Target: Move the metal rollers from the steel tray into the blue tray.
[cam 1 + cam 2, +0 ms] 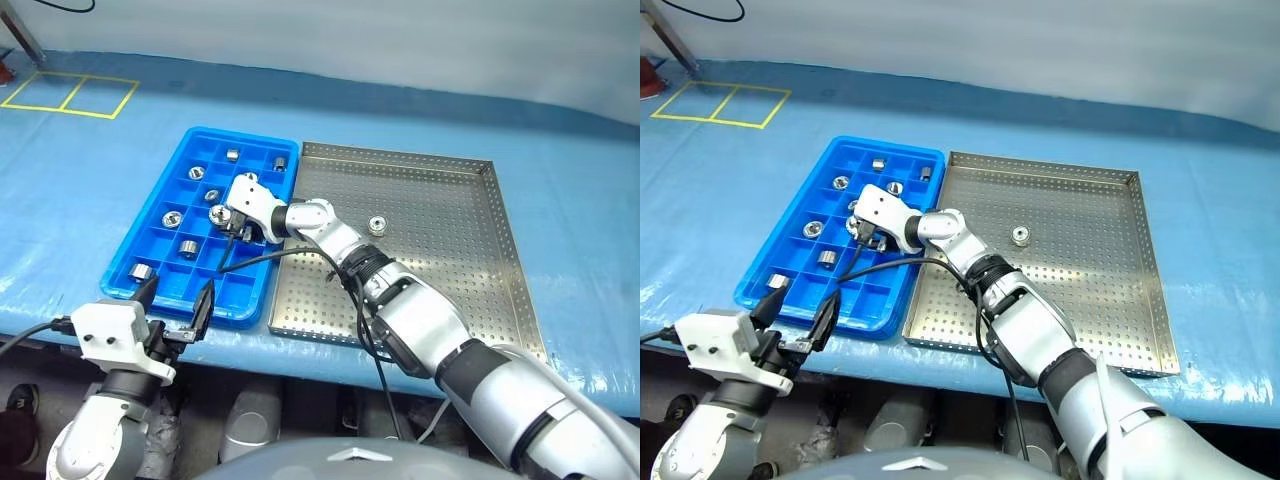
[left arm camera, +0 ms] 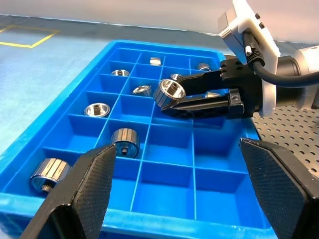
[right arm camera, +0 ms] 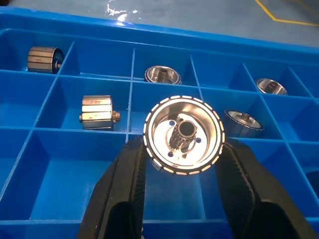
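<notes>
Now steel tray [image 1: 455, 290] keeps one roller [image 1: 377, 225] mid-floor; blue tray [image 1: 140, 225] holds several. Right gripper [image 3: 183, 164] clamped on a roller [image 3: 183, 134] above a middle cell (lower squarely before releasing). Left gripper [image 2: 177, 199] gapes at near edge.

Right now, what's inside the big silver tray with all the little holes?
One metal roller is left on the steel tray. The right arm reaches across the tray from its near edge to its left edge, so the floor under it is hidden.
</notes>
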